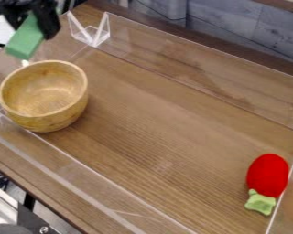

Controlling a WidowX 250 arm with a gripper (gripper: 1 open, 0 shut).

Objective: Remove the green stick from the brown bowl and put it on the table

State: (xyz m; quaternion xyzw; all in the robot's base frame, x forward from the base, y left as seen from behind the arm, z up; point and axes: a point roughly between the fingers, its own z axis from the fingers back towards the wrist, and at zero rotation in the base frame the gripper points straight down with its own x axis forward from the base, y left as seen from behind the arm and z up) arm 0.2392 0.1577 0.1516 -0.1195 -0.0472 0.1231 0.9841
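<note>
Camera view: our claw (41, 18) grips the green stick (26, 41) in the air above the brown bowl (43, 95).

Nearest us, far off to the claw's lower right, a red strawberry-like toy (267, 175) lies by the clear wall; we leave it alone. The open bench (174, 119) spreads to the right of the claw and below it, and that bare wood is where we judge the stick should go. Directly beneath the claw sits the bowl, now empty. The stick hangs from the closed claw, clear of the rim, tilted. To do this well, we would carry it sideways past the rim before lowering, keep the grip firm, set it down flat, and avoid the clear wall corner (91, 30) just to the claw's right.
</note>
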